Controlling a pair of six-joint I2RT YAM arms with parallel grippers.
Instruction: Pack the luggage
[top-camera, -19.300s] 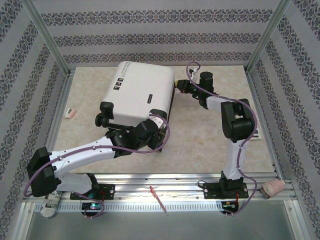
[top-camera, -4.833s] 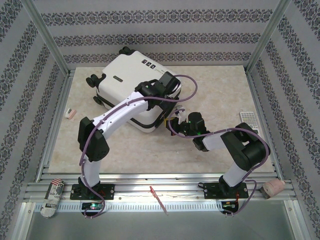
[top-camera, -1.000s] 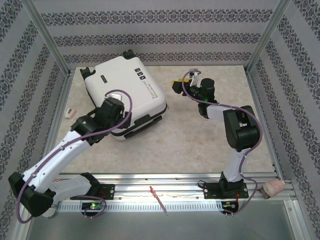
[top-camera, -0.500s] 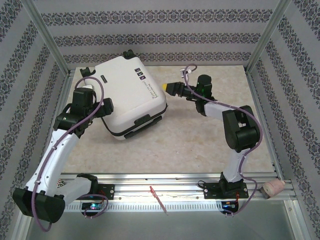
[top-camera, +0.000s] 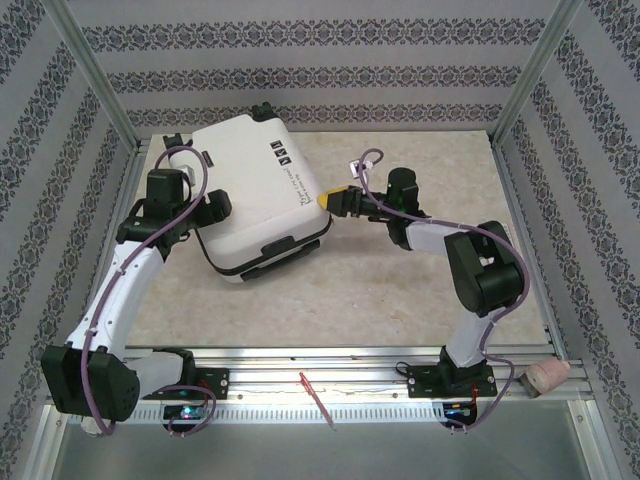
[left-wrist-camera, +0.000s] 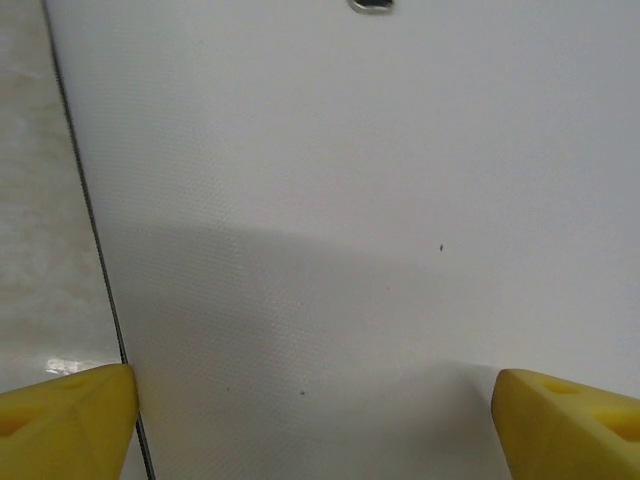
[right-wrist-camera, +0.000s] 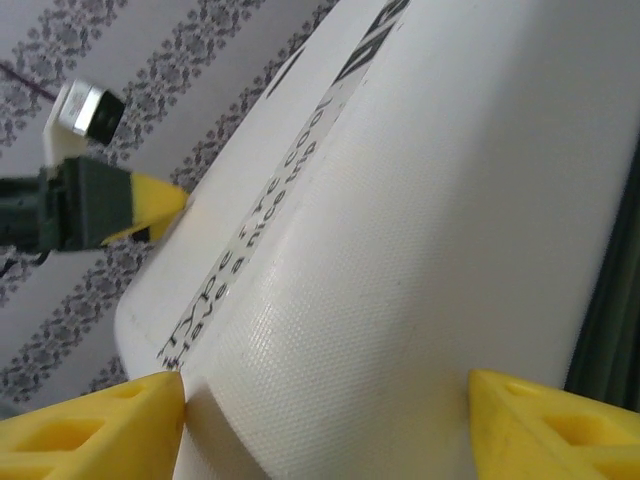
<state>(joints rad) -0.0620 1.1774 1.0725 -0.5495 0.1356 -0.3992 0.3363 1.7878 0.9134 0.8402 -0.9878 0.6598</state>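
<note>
The luggage (top-camera: 255, 185), a closed white hard-shell suitcase, lies flat and slanted on the table's back left. At its left side my left gripper (top-camera: 212, 207) is open; in the left wrist view the gripper (left-wrist-camera: 315, 430) faces the white shell (left-wrist-camera: 350, 200), yellow fingertips (left-wrist-camera: 65, 425) wide apart. My right gripper (top-camera: 330, 198) is at the suitcase's right corner. In the right wrist view the gripper (right-wrist-camera: 325, 430) stands open astride the rounded corner of the shell (right-wrist-camera: 400, 250). Its fingertips (right-wrist-camera: 90, 430) sit either side, and the left gripper's yellow finger (right-wrist-camera: 150, 205) shows across the lid.
A small pink and white item (top-camera: 141, 228) lies near the table's left edge. A pink roll (top-camera: 545, 377) and a red stick (top-camera: 316, 398) rest on the near rail. Metal frame posts and patterned walls close in the table (top-camera: 400, 290), bare in front of the suitcase.
My left gripper swung from the suitcase's front to its left side. My right gripper came up and left onto the right corner. The suitcase turned about half way round and shifted slightly.
</note>
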